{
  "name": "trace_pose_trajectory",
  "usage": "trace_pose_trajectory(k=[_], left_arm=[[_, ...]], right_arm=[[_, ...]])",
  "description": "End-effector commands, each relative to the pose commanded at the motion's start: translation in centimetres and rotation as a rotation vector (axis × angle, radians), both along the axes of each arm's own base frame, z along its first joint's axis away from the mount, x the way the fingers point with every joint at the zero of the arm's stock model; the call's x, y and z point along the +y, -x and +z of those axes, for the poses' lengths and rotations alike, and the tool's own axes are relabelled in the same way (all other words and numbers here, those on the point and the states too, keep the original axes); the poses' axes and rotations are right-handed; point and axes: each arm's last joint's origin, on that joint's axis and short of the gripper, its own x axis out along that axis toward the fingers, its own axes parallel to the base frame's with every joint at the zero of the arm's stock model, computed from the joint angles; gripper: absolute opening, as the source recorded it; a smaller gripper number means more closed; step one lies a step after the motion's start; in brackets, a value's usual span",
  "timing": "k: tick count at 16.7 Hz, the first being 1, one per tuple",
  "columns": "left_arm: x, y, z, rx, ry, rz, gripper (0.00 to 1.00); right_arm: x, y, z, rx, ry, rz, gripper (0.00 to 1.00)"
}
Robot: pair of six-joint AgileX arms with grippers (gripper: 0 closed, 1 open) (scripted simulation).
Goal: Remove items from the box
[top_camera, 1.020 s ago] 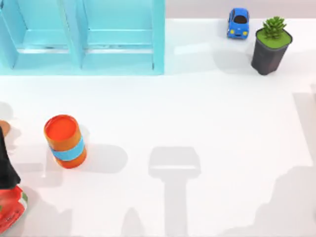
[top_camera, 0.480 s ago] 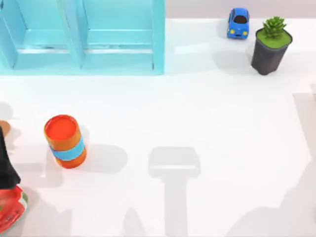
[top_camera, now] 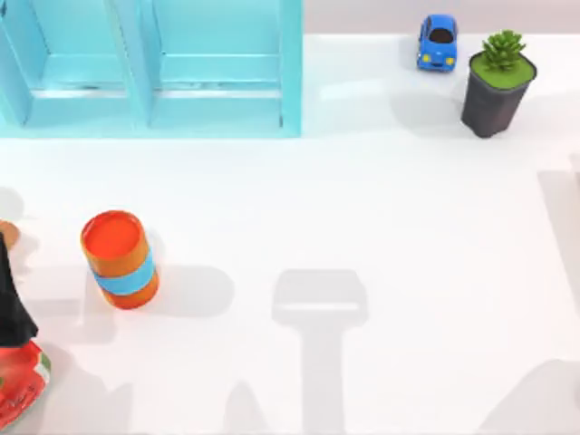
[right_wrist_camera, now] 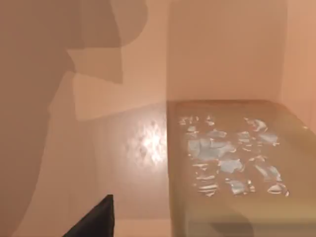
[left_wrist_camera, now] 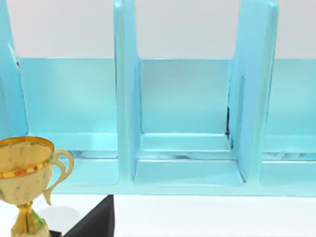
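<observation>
Starting at the right fingers (right_wrist_camera: 94, 222), I cannot tell if they are open or shut, but the tan block (right_wrist_camera: 227, 163) sits close by them, outside the blue box (top_camera: 290, 82). The left fingers (left_wrist_camera: 96, 222), just as hard to judge, face the box's bare slots. The shadow (top_camera: 544, 403) far right of the box has shrunk, so I think the right arm is pulling away.

Shadow at table (top_camera: 408, 227) lower-right corner shrunk, receding off edge.
</observation>
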Motion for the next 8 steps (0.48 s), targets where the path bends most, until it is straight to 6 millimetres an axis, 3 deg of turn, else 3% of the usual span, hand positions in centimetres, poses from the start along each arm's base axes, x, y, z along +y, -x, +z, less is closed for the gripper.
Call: trace_pose_trajectory(k=[4,8], left_arm=[[0.0,0.0,0.0,0.000,0.000,0.000,1.00],[0.0,0.0,0.0,0.000,0.000,0.000,1.00]], right_arm=[[0.2,0.4,-3.1,0.010,-0.007,0.000,1.00],[0.2,0.4,-3.2,0.011,-0.007,0.000,1.00]])
